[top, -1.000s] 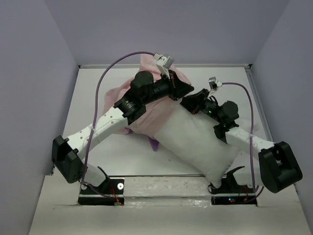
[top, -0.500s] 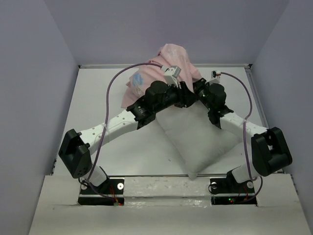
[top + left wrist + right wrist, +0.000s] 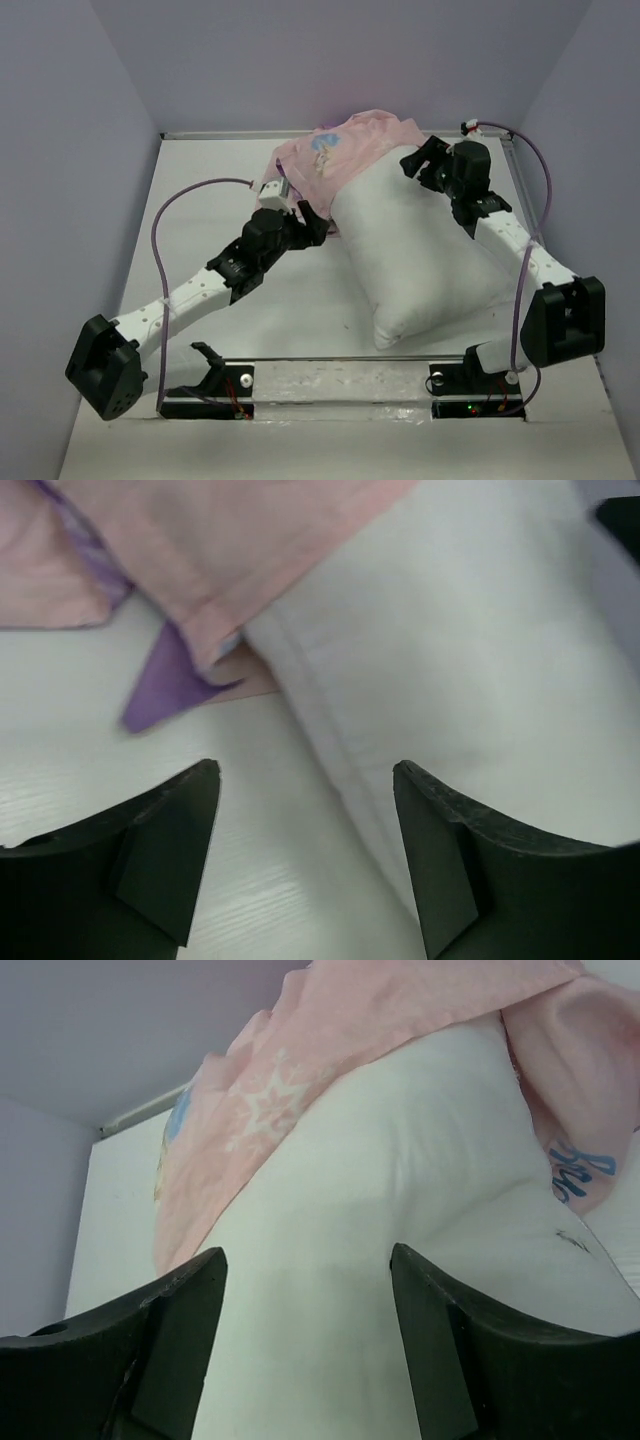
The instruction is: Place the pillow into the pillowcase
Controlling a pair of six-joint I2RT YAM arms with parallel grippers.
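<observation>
On the white table (image 3: 200, 210), the plump white pillow (image 3: 420, 250) lies with its far end covered by the pink pillowcase (image 3: 345, 150). The left claw (image 3: 318, 226) is spread wide and empty, just beside the pillow's edge. The right claw (image 3: 412, 160) gapes too, holding nothing, over the pillow's far end.

We are looking down on a flat white rectangular surface (image 3: 200, 200), which is showing a faint wood grain in the left wrist view. Plain pale lavender walls are closing it in: a back wall (image 3: 340, 60), a left wall (image 3: 60, 200) and a right wall (image 3: 590, 150). A thin pale strip (image 3: 220, 134) is running along the far edge. Soft, even light is casting only faint shadows.
</observation>
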